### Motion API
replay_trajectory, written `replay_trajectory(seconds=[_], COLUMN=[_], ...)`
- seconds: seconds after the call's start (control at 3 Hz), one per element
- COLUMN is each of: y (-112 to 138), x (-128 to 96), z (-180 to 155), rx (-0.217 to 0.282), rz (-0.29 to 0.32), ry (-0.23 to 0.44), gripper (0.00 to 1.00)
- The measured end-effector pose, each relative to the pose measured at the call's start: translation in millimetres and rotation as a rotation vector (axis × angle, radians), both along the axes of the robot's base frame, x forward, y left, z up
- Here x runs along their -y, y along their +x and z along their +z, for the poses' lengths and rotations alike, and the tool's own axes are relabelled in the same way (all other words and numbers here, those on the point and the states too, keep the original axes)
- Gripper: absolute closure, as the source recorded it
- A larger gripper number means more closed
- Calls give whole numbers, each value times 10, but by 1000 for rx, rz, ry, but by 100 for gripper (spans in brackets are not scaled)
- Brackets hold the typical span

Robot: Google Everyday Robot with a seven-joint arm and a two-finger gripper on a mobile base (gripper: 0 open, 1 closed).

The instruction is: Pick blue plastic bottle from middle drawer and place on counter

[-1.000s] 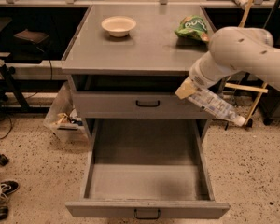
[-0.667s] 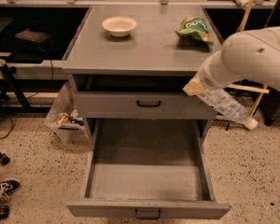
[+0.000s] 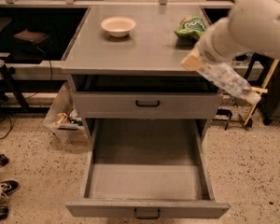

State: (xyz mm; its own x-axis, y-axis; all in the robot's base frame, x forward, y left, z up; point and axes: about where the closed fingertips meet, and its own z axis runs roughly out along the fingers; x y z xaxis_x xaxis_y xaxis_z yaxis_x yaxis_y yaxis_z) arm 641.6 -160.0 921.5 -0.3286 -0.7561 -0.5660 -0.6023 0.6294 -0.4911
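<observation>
My gripper (image 3: 194, 60) is at the counter's right front corner, under the big white arm (image 3: 252, 22). It is shut on the blue plastic bottle (image 3: 228, 82), a clear bottle that slants down to the right in the air, off the cabinet's right side. One tan fingertip (image 3: 190, 61) shows at the bottle's upper end. The middle drawer (image 3: 147, 183) is pulled fully open below, its grey floor bare. The counter (image 3: 144, 48) is the grey cabinet top.
A white round bowl (image 3: 118, 25) sits at the counter's back left and a green snack bag (image 3: 190, 27) at its back right. The top drawer (image 3: 148, 104) is closed. A plastic bin (image 3: 60, 120) and shoes (image 3: 2, 190) lie on the floor to the left.
The arm has risen with the bottle in the gripper, from beside the top drawer front up to the level of the counter's right edge.
</observation>
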Motion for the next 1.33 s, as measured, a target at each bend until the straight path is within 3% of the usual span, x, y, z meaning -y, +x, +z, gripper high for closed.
replay_trajectory(seconds=[0.67, 1.0, 1.33], y=[962, 1257, 1437], x=[-1229, -2211, -2858], z=[-388, -509, -785], rx=[-194, -249, -306], rz=[283, 426, 542], ry=[-259, -353, -352], gripper=[100, 100, 100])
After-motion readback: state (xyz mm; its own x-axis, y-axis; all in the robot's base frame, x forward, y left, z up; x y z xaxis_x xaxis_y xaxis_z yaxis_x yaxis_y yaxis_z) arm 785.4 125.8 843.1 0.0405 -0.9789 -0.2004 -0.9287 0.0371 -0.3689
